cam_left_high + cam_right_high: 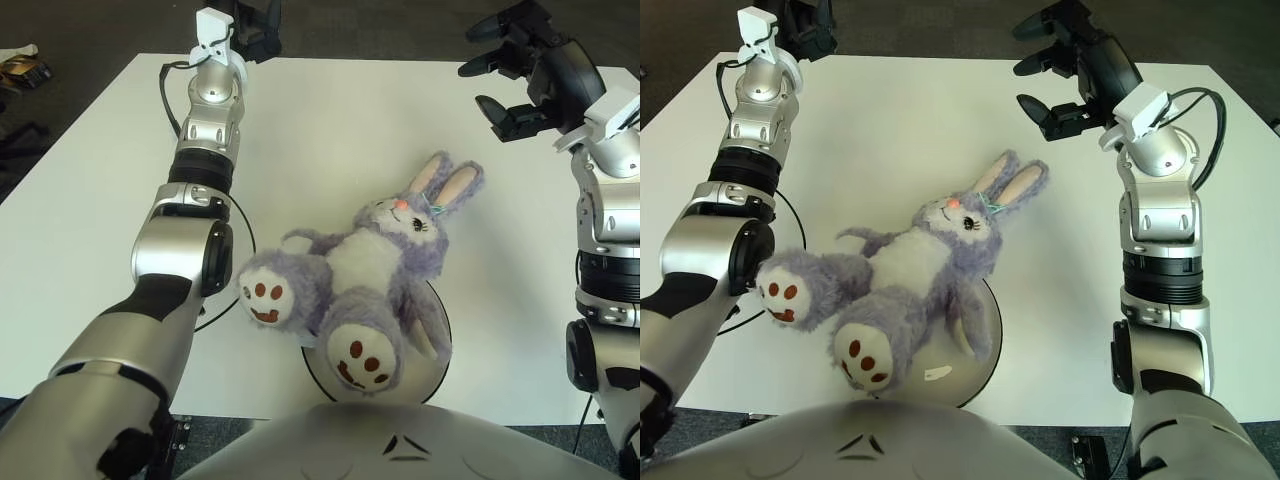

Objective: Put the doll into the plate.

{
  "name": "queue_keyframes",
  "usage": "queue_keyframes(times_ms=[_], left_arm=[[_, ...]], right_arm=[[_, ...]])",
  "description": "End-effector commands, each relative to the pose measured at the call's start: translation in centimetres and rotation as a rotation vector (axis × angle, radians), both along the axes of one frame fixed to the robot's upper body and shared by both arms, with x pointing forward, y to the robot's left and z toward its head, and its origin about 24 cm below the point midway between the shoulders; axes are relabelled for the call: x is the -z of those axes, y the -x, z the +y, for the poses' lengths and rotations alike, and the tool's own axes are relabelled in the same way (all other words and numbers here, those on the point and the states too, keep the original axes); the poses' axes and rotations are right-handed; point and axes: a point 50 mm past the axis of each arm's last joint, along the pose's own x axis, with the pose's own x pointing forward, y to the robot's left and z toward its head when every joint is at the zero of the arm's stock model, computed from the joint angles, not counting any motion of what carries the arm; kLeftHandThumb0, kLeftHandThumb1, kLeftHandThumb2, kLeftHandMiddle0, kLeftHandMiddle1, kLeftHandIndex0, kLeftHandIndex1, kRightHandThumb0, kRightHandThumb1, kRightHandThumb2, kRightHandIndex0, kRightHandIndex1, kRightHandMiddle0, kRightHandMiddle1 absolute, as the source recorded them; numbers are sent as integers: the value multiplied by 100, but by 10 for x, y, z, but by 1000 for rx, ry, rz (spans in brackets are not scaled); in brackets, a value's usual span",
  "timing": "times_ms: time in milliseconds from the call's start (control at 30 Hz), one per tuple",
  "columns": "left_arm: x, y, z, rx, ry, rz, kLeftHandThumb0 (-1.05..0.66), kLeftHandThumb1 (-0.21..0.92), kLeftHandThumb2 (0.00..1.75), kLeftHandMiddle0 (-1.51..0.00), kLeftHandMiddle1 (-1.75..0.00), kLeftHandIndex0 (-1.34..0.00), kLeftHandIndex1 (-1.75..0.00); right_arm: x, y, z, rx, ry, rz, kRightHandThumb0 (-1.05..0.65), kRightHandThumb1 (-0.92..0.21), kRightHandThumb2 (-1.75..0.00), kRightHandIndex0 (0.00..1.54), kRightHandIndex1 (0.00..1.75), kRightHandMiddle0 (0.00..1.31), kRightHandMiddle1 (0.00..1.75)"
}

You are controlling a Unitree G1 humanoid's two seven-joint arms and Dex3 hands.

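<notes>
1. Purple doll (365, 265) sprawls over the plate (435, 365), head overhanging toward 1 o'clock on the worktop (330, 130).
2. Right hand (1070, 75) is released; the left hand's (250, 30) fingers cannot be judged.
3. Risk: the overhanging head could drag it off.

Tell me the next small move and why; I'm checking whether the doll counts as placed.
Probably just close the right hand in the air, which hovers open past its ears. Its legs cover the plate, but head and ears lie on the table. The left hand shows at the far edge.
</notes>
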Motion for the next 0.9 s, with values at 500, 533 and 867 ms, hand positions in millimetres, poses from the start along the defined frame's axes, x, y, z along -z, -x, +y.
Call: queue_keyframes(times_ms=[500, 533, 867], left_arm=[[41, 7, 9, 54, 99, 77, -1, 49, 100, -63, -140, -35, -175], [45, 7, 9, 59, 101, 85, -1, 49, 101, -63, -140, -35, -175], [65, 14, 12, 76, 114, 106, -1, 43, 110, -63, -148, -36, -175]], right_arm=[[35, -4, 4, 103, -284, 112, 0, -75, -69, 43, 146, 20, 174], [37, -5, 3, 104, -306, 112, 0, -75, -69, 44, 146, 20, 174], [49, -8, 2, 99, -438, 109, -1, -69, -76, 45, 142, 29, 175]])
